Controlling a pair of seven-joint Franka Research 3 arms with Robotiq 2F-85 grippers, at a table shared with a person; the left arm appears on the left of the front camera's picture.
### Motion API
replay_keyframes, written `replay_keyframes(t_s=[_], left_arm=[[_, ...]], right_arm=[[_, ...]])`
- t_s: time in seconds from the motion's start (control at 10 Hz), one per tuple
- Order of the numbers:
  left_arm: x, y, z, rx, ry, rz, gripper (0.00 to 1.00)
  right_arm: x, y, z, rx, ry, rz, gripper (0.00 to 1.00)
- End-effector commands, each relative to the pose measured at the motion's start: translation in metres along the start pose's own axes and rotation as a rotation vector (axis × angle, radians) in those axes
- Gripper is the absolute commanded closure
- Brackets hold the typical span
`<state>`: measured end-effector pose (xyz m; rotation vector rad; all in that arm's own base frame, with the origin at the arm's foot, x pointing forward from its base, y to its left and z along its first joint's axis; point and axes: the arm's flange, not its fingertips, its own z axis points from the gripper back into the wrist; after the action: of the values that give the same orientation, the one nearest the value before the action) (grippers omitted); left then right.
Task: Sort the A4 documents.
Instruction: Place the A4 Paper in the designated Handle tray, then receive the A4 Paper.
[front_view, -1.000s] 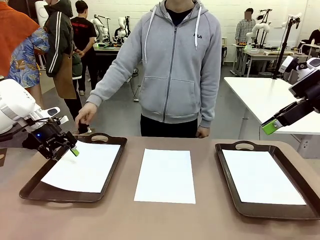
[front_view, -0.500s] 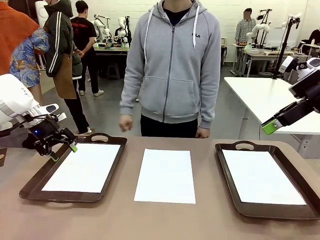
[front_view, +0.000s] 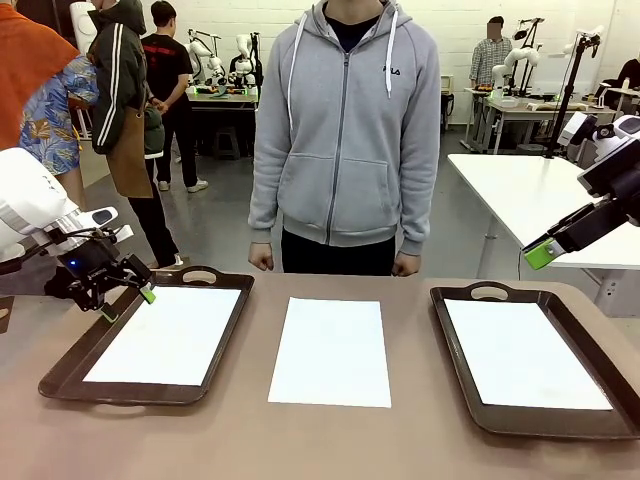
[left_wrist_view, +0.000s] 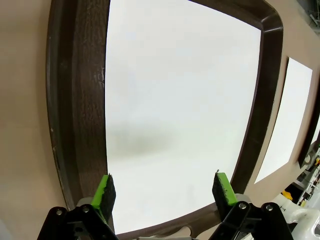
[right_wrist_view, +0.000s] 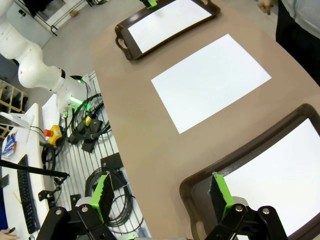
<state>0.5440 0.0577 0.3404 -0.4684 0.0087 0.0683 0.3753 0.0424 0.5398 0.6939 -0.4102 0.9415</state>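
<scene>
White A4 documents (front_view: 331, 350) in three places: one flat inside the left tray (front_view: 120, 392), one flat inside the right tray (front_view: 550, 420), and the middle sheet (right_wrist_view: 210, 82) bare on the brown counter (front_view: 300, 440), between both trays and touching neither. Probably the one not yet sorted, judging from its place outside the trays. Lies at the centre of the front view with the long axis running from the near edge toward the person (front_view: 345, 130) at the far side.

Left end effector (front_view: 127, 305) at the left of the frame, low over the far left corner of the left tray, close to the rim. Opened wide, green pads well apart in the left wrist view, holding nothing and touching nothing; under it the tray paper and the dark rim. From there, the middle sheet toward picture right, beyond the tray's right wall.

Right end effector (front_view: 540, 255) at the right edge of the frame, raised high above the counter. Also opened wide and empty in the right wrist view, looking down on a corner of the right tray, with the middle sheet toward the upper centre.

Seemingly nearer and much lower to the middle sheet: the left side.
</scene>
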Motion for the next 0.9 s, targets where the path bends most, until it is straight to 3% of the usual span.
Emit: replay_keyframes(t_s=[0.0,0.8], left_arm=[[-0.0001,0.0007,0.0003,0.008,0.003,-0.005,0.00],[-0.0001,0.0007,0.0003,0.008,0.003,-0.005,0.00]], right_arm=[[-0.0004,-0.0002,-0.0014,-0.005,0.008,-0.004,0.00],[-0.0004,-0.0002,-0.0014,-0.005,0.008,-0.004,0.00]])
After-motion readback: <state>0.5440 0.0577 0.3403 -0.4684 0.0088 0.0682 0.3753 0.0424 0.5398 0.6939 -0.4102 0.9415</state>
